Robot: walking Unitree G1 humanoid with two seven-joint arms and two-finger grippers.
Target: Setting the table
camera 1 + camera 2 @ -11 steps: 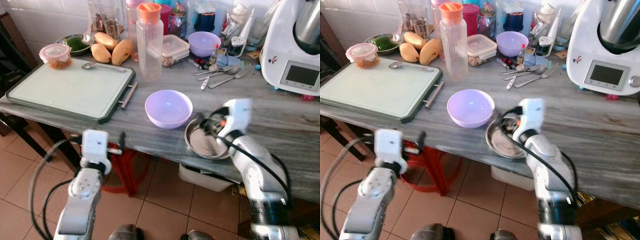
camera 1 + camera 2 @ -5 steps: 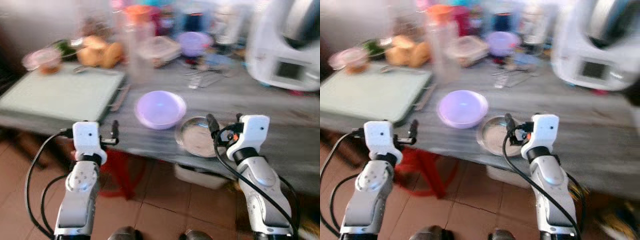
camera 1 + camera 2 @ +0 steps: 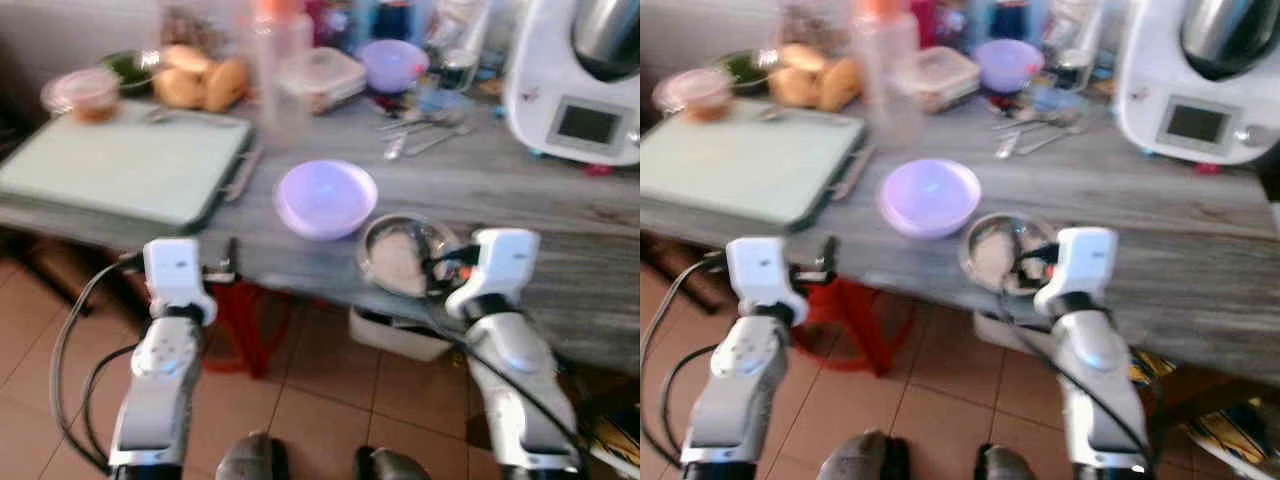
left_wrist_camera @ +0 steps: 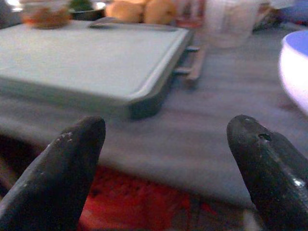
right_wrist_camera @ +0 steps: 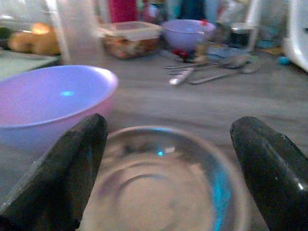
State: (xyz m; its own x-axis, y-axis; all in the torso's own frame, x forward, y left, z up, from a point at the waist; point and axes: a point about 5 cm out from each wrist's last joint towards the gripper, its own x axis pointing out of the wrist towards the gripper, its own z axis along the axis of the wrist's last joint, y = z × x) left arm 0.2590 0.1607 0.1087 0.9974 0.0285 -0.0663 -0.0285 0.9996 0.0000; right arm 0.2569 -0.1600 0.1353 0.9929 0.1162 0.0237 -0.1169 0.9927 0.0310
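A shallow steel plate (image 3: pixel 400 258) lies at the front edge of the grey table (image 3: pixel 560 190), just right of a lilac bowl (image 3: pixel 325 197). My right gripper (image 3: pixel 440 263) is at the plate's near right rim, open. In the right wrist view its fingers (image 5: pixel 72 173) stand wide apart on either side of the steel plate (image 5: pixel 163 192), with the lilac bowl (image 5: pixel 53 103) just beyond. My left gripper (image 3: pixel 228 266) is open in front of the table edge, below a pale green cutting board (image 3: pixel 120 165). Nothing lies between its fingers (image 4: pixel 67 159).
Cutlery (image 3: pixel 420 135), a second lilac bowl (image 3: pixel 393 62), a clear bottle (image 3: pixel 280 70), a lidded box (image 3: pixel 325 75) and mangoes (image 3: pixel 200 85) crowd the back of the table. A white kitchen machine (image 3: pixel 580 90) stands at the back right. A red stool (image 3: pixel 245 315) is under the table.
The whole picture has shifted and stays blurred, so the camera moved. My right gripper, a little back from the plate half a second ago, is at its near rim again.
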